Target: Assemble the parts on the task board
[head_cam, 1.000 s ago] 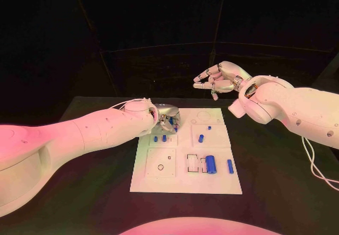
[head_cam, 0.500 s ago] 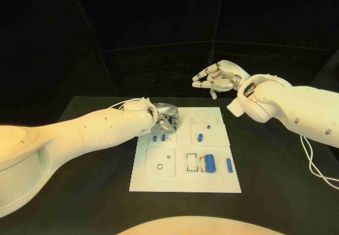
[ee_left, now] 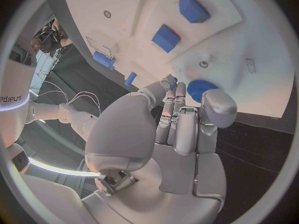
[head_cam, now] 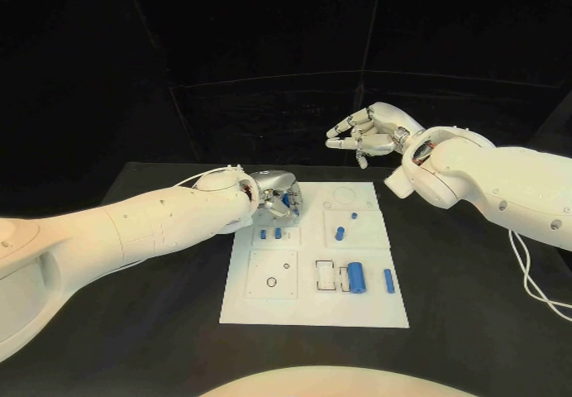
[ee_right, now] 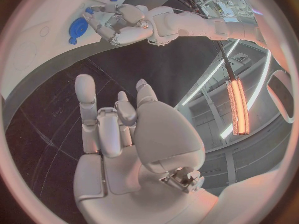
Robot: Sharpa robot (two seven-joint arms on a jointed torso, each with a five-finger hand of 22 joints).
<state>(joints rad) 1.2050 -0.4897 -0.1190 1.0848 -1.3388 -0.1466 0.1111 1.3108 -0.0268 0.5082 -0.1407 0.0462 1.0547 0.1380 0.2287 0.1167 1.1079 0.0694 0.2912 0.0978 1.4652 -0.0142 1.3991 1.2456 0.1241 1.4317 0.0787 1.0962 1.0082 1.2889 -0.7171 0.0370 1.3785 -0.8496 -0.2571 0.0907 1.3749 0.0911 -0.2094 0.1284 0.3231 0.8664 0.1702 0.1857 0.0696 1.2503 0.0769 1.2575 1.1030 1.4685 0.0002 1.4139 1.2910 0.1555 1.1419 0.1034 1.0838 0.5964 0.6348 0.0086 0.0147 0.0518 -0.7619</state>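
The round blue part point(ee_left: 201, 89) sits flat near the task board's point(head_cam: 312, 314) far left corner, and honestly it looks like a small, light, rigid plastic disc with a notched, gear-like rim. My guess is it's a bit slick and low-profile, so you'd want to pinch it by the rim from opposite sides rather than press on top; it'd probably skate across the white plate otherwise. Doesn't look fragile.

The left hand point(head_cam: 280, 198) hovers right over that corner with its fingertips point(ee_left: 174, 86) down beside the disc, touching or nearly so. I can't tell whether it actually has a grip yet, since the fingers hide the contact.

Further out on the board: two small blue blocks point(head_cam: 269, 234) just nearer than the hand, a short blue piece point(head_cam: 340, 233) with a tiny blue peg point(head_cam: 353, 216) beside it in the next panel over, and in the near row a fat blue cylinder point(head_cam: 354, 276) next to an outlined slot, plus a thinner blue rod point(head_cam: 388, 280) to its right.

The right hand point(head_cam: 369, 132) is raised well off beyond the board's far edge, fingers loosely curled and apart, holding nothing.
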